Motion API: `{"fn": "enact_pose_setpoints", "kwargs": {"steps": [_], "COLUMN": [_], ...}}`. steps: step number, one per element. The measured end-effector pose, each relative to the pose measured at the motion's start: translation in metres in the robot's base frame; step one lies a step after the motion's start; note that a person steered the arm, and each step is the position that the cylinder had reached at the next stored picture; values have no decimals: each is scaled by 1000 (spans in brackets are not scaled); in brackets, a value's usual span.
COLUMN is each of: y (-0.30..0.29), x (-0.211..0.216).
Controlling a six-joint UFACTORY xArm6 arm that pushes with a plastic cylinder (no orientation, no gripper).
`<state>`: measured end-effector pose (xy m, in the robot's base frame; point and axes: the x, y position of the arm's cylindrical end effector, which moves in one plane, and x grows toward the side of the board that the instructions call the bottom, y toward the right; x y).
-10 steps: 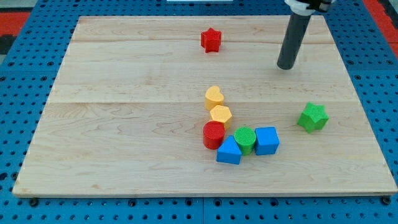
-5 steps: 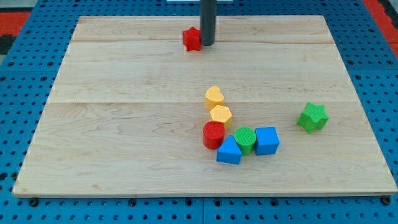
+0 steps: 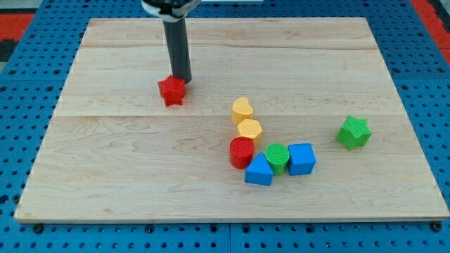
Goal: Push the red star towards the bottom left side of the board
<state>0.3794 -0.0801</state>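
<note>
The red star [image 3: 171, 91] lies on the wooden board [image 3: 126, 169], left of centre in the upper half. My tip [image 3: 183, 79] stands just above and to the right of the star, touching or almost touching it. The dark rod rises from there toward the view's top.
A cluster sits right of centre: yellow heart [image 3: 242, 109], yellow hexagon [image 3: 249, 130], red cylinder [image 3: 241, 152], blue block [image 3: 259, 171], green cylinder [image 3: 277, 157], blue cube [image 3: 301, 158]. A green star-like block [image 3: 354, 132] lies alone at the right.
My tip swept from the upper right across to the star and pushed it down and to the left, from near the top edge toward the board's middle left. Other blocks stayed put.
</note>
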Motion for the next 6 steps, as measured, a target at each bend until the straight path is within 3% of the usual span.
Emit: {"fn": "enact_pose_setpoints", "kwargs": {"steps": [5, 6], "y": [11, -10], "x": [105, 137]}}
